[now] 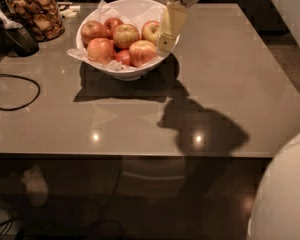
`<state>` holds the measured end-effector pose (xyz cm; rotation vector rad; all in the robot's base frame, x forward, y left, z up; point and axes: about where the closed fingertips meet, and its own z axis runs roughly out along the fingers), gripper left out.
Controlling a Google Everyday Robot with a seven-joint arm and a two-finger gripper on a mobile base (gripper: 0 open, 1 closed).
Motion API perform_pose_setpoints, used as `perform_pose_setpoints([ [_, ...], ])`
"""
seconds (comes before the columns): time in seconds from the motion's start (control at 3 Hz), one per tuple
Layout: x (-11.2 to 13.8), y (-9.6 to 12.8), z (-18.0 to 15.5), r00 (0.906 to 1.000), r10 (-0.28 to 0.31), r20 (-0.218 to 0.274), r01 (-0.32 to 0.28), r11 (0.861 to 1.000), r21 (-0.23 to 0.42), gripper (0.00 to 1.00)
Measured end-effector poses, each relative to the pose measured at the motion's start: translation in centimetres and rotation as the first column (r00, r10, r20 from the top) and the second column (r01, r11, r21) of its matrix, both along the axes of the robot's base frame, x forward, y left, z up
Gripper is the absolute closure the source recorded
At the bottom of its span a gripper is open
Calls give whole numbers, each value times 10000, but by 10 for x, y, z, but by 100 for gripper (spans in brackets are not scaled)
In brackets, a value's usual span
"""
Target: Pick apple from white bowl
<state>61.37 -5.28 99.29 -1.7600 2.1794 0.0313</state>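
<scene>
The white bowl (132, 71) stands at the back left of the grey table, with crinkled white paper at its rim and several apples inside. The red-orange apple (142, 51) with a pale top lies at the bowl's front right, next to a small dark red apple (122, 57) and a yellow-green apple (125, 35). My gripper (164, 45) hangs down from the top edge, over the bowl's right rim. It is just right of the red-orange apple and partly hides another apple (151, 30) behind it.
A glass jar of brown snacks (36, 13) stands at the back left, with a dark object (20, 39) beside it. A black cable (17, 96) loops on the table's left side. The table's front edge (140, 155) runs across the middle. A white rounded robot part (285, 194) fills the lower right corner.
</scene>
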Motion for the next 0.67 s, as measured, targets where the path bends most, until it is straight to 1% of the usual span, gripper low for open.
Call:
perform_pose_setpoints([
  [0.33, 7, 8, -3, 9999, 68, -79, -68, 10000, 41, 5],
  [0.67, 10, 17, -8, 9995, 221, -247, -219, 9997, 81, 5],
])
